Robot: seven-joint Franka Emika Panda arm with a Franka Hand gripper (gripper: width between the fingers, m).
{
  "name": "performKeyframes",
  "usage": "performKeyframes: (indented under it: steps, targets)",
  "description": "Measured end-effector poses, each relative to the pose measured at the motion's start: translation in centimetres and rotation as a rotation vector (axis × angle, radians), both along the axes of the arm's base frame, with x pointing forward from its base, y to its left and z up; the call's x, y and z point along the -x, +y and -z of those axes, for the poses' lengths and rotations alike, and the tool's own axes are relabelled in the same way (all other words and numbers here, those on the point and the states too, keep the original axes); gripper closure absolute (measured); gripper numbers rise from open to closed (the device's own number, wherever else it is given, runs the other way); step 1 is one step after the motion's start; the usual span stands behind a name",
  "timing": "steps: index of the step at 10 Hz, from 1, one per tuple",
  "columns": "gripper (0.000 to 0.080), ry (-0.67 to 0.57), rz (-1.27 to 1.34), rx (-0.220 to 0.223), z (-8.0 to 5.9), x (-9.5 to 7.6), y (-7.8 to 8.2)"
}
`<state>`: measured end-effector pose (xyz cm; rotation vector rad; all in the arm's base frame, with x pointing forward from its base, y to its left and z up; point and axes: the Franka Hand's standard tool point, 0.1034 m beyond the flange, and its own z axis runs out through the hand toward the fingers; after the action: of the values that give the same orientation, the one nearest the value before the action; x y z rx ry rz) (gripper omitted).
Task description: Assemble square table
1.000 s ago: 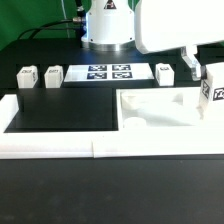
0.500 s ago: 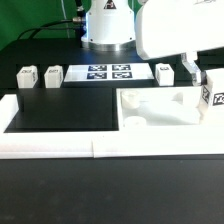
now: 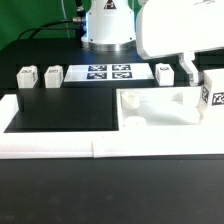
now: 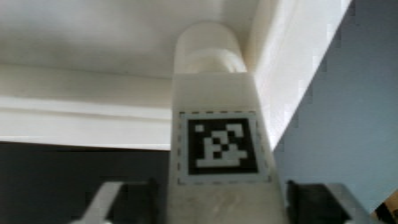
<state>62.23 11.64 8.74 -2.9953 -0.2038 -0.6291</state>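
My gripper [image 3: 204,78] is shut on a white tagged leg [image 3: 212,97] and holds it upright at the right edge of the exterior view, over the right side of the square plate [image 3: 150,112]. In the wrist view the leg [image 4: 217,110] stands between my fingers [image 4: 107,203], tag facing the camera, with the plate [image 4: 89,100] behind it. My gripper [image 4: 217,207] grips the leg's near end. Three more legs stand at the back: two at the exterior view's left [image 3: 26,77] [image 3: 52,75] and one at the right [image 3: 164,72].
The marker board [image 3: 108,72] lies at the back before the robot base [image 3: 107,25]. White border rails [image 3: 60,146] frame a black mat [image 3: 65,108] at the exterior view's left and run along the front.
My gripper has barely moved the leg, only slightly lower. The plate and the other legs have not moved.
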Motion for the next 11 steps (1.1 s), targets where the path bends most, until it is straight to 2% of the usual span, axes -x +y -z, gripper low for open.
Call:
performKeyframes:
  steps: [1, 2, 3, 8, 10, 11]
  targets:
    - [0.0199, 0.0, 0.0, 0.0, 0.0, 0.0, 0.0]
    - [0.0199, 0.0, -0.001, 0.0, 0.0, 0.0, 0.0]
    - [0.0157, 0.0, -0.001, 0.0, 0.0, 0.0, 0.0]
    - [0.0151, 0.009, -0.004, 0.004, 0.0, -0.1, -0.1]
    - [0.0151, 0.027, -0.004, 0.009, -0.9, -1.5, -0.4]
    - [0.0151, 0.074, -0.007, 0.014, -1.0, -1.7, -0.2]
